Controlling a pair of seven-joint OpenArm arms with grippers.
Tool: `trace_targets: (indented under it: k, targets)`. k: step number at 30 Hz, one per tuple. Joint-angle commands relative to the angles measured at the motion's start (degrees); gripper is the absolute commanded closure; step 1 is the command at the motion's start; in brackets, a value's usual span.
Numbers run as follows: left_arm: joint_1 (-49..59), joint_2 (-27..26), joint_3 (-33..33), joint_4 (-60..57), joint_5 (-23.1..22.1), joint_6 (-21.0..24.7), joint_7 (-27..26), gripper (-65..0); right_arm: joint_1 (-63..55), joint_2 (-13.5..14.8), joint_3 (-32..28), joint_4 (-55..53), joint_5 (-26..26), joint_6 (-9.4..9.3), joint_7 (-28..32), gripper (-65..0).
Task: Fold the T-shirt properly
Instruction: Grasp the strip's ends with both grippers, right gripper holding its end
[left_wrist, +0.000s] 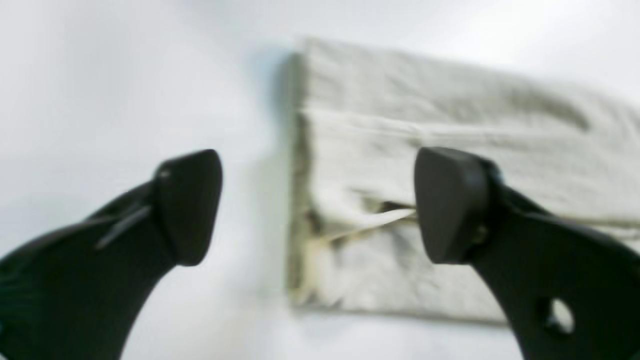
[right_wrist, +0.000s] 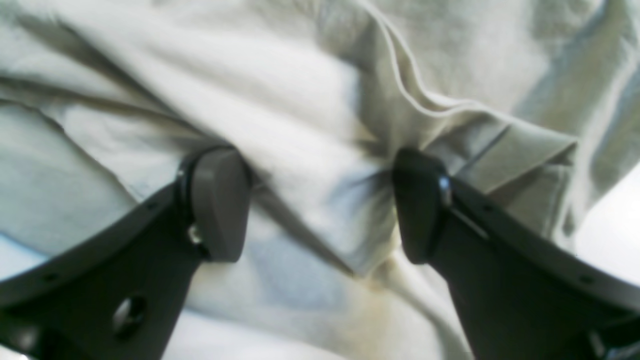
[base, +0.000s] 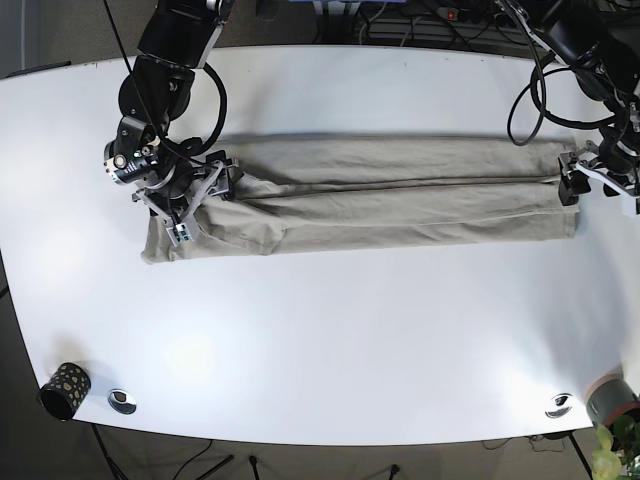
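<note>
The beige T-shirt (base: 380, 195) lies on the white table (base: 330, 330), folded lengthwise into a long strip running left to right. At the strip's left end in the base view, my right gripper (base: 195, 195) is down on the cloth. Its wrist view shows it (right_wrist: 320, 205) open, with a rumpled fold of T-shirt (right_wrist: 300, 125) between the fingers. My left gripper (base: 575, 180) is at the strip's right end. In its own view it (left_wrist: 320, 207) is open and straddles the short edge of the T-shirt (left_wrist: 450, 115), one finger over bare table, the other over the cloth.
A dark patterned cup (base: 63, 389) and a small metal disc (base: 122, 401) sit at the front left corner. Another disc (base: 558, 405) and a grey cup (base: 612, 400) are at the front right. Cables (base: 530, 90) hang over the back right.
</note>
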Motion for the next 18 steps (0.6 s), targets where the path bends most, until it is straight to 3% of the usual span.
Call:
trace_targets:
  k: [1,15,18]
  targets:
    - [-0.5,-0.4,-0.1,-1.5,-1.1,-0.1,-0.3,-59.2,0.7,0.4,0.1,1.1,0.7,-0.1,0.3,-42.2]
    - [-3.6,-0.2,0.0,-13.7,-1.4,-0.1,-0.3,-59.0,0.6,0.4,0.2,1.1,0.6,-0.1,0.3,-42.2]
    - [-3.6,-0.1,1.0,-13.7,-1.4,-0.1,-0.3,-51.1,0.6,0.4,0.2,1.1,0.6,-0.1,0.3,-42.2]
